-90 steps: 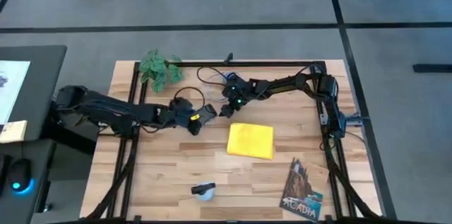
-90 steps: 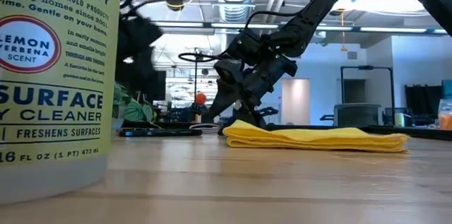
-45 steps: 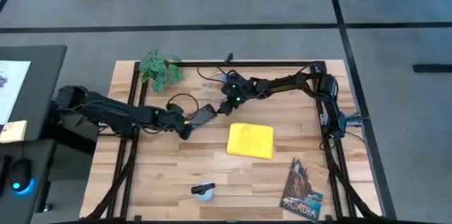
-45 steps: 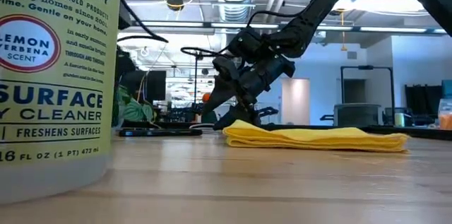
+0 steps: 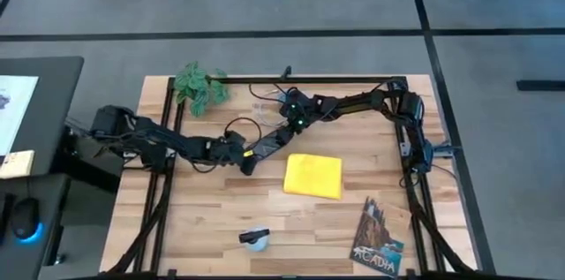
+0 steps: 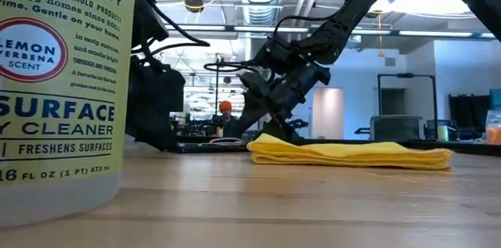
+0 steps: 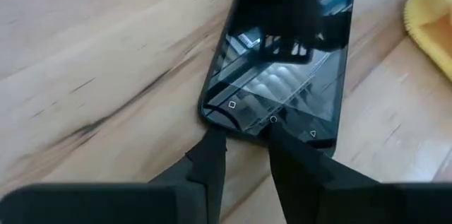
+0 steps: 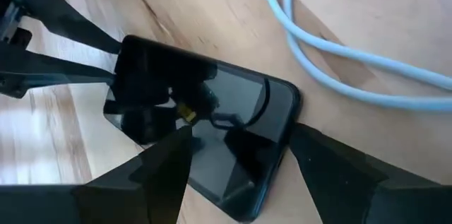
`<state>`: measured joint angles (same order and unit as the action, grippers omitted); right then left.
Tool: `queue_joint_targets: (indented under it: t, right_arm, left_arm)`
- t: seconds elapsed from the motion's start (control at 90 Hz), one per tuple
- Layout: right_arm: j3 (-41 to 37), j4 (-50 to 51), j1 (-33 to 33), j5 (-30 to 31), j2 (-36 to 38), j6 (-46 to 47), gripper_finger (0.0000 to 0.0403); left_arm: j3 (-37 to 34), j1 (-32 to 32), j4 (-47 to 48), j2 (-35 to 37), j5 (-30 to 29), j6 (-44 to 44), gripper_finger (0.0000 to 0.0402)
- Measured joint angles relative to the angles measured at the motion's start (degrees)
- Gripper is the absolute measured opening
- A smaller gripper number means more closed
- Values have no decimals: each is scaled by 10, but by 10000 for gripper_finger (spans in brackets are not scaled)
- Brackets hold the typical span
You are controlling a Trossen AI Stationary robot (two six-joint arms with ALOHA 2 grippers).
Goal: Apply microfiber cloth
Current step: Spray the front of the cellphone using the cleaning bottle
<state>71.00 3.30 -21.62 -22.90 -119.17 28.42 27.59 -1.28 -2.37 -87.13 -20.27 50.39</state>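
The left gripper (image 7: 244, 150) has moved in and now only touches the near end of the flat black glass smartphone (image 7: 282, 68), the right gripper (image 8: 236, 157) spread across its far end, so the bright yellow folded microfiber cloth (image 5: 313, 176) beside them lies untouched.

We are seeing the microfiber cloth (image 5: 313, 176) lying mid-tabletop | smartphone (image 5: 270, 143) lying just beside its left-rear corner | plant (image 5: 199, 87) sitting at the rear-left corner | booklet (image 5: 378, 238) lying at the front-right corner | cleaner bottle (image 5: 255, 239) standing by the front edge.
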Motion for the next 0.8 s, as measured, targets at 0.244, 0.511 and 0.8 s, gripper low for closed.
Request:
queue_joint_targets:
  t: [0.244,0.511,0.8]
  right_arm:
    - [0,6,10,-15,0,0,239]
    - [-4,-30,11,-58,-1,18,239]
    - [-4,-25,5,-92,-2,7,218]
  left_arm:
    - [-2,0,-45,-11,-16,-21,85]
    - [-2,0,-95,-45,-32,-18,85]
    - [-3,-4,-110,-48,-50,-16,85]
